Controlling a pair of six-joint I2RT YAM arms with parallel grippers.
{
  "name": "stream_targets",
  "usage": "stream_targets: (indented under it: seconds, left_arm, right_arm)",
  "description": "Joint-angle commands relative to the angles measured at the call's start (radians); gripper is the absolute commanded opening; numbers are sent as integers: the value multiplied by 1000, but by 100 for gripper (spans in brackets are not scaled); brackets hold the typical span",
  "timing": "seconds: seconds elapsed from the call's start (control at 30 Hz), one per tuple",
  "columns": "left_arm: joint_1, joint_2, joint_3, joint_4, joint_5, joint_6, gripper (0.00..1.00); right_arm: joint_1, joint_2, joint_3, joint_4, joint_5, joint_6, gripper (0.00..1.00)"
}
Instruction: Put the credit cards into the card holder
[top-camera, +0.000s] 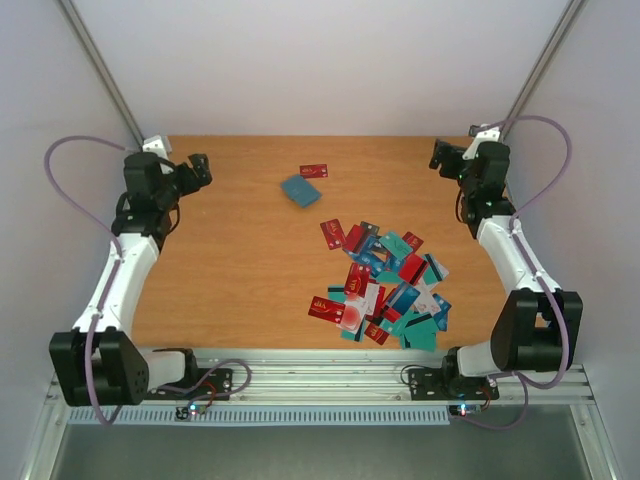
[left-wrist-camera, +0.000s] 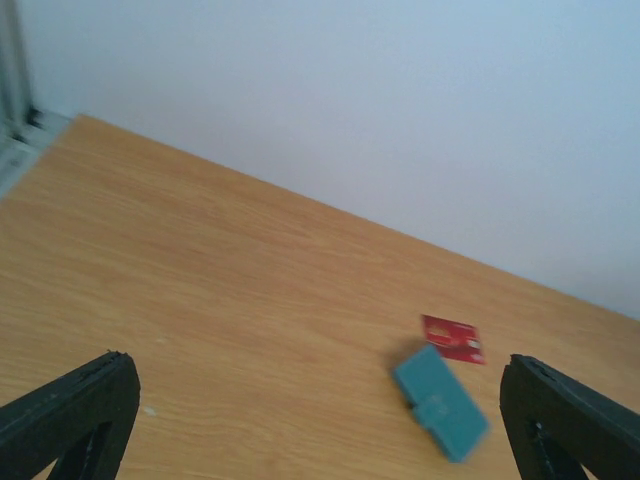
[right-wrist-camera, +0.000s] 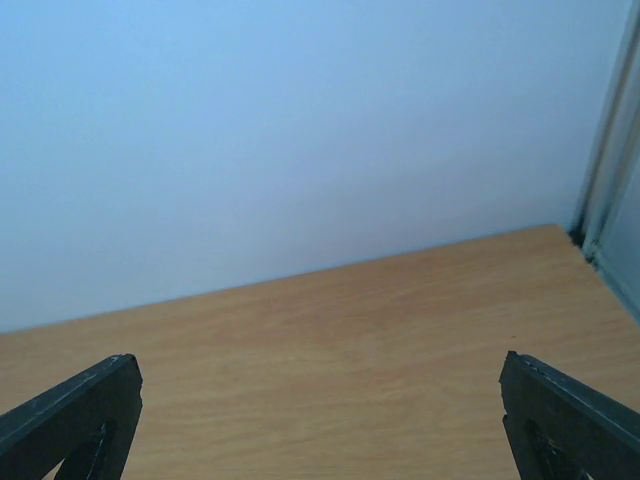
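The teal card holder (top-camera: 299, 189) lies closed on the table at the back centre, with one red card (top-camera: 313, 171) just behind it. Both show in the left wrist view, the holder (left-wrist-camera: 440, 401) and the red card (left-wrist-camera: 453, 338). A heap of red, teal, blue and white credit cards (top-camera: 385, 285) lies at the right front. My left gripper (top-camera: 197, 170) is open and empty at the back left, well left of the holder. My right gripper (top-camera: 441, 153) is open and empty at the back right corner, facing the wall.
The wooden table (top-camera: 230, 260) is walled by white panels at the back and sides. Metal posts stand at both back corners. The arm bases and a metal rail (top-camera: 320, 380) run along the near edge.
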Motion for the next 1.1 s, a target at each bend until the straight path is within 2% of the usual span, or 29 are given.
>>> stream_targets:
  seconds: [0.0,0.1,0.17,0.3,0.5,0.7,0.87,1.07]
  left_arm:
    - [13,92,107,-184,266,-195,100]
    - [-5,167,159,-251,305,-328,99]
    - [-65,203,178,-258,258,-371,99]
    - [-138,332,274,-313,233,-437,95]
    - [-231,560,405,-305,211,-590,89]
    - [-304,749,475,-203,223,-770,80]
    - [-327,871,521,-142,234,-835,69]
    - [-330,953,543,-84,228,-875,64]
  right_arm:
    - [-15,25,136,-315,-59,275,99]
    - [-71,133,323,-604,-241,312,99]
    - [-82,210,431,-755,-263,300,99]
    - [-82,296,495,-874,-309,293,98]
    - [-81,306,470,-940,-349,298,99]
    - [-81,264,426,-971,-344,278,99]
    - [-79,248,373,-965,-371,287,97]
    - [-78,239,369,-973,-374,281,97]
